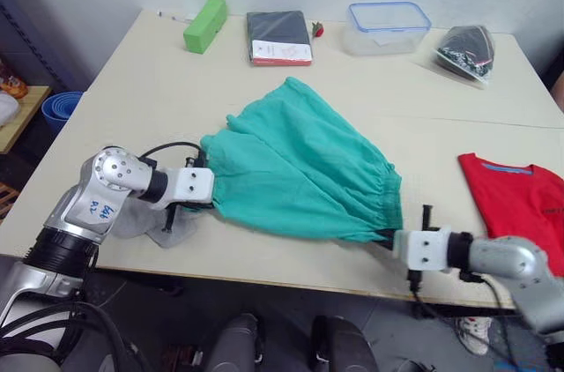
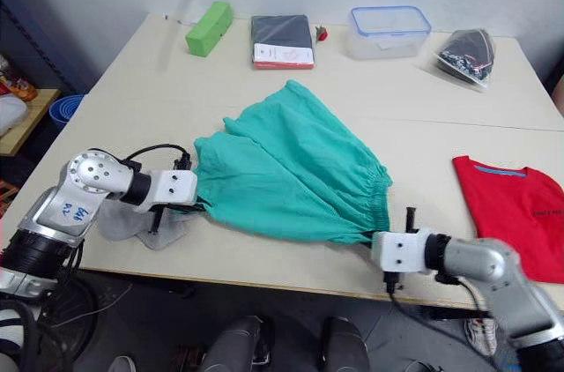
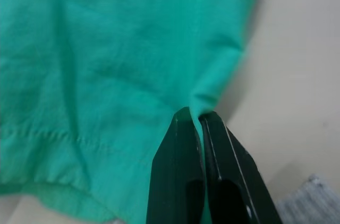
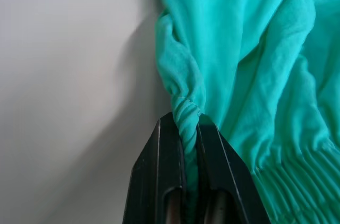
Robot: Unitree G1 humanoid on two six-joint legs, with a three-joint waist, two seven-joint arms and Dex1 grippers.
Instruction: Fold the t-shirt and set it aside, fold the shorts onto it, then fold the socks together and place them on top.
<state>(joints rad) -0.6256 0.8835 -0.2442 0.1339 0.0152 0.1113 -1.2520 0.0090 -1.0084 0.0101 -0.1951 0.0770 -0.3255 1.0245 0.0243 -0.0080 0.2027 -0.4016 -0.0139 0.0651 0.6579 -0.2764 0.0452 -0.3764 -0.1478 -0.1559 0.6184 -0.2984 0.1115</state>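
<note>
— Across the middle of the table [image 1: 159, 72], what's spread out?

— The shorts [image 1: 300, 169], the biggest thing there, held at two ends so the cloth stays taut for a fold, I'd judge. The waist end points toward the right arm, the leg hems toward the left.

— And the t-shirt [image 1: 515, 204]?

— Folded flat at the table's right edge, well apart from the shorts: already set aside, by the look of it, waiting for the shorts to land on it.

— The grippers?

— Left gripper [image 3: 197, 120] is clenched on a pinch of hem; right gripper [image 4: 187, 123] is clamped on the gathered waistband corner.

— Socks [image 1: 145, 222]?

— Grey, lying under the left wrist beside the shorts, untouched.
</note>
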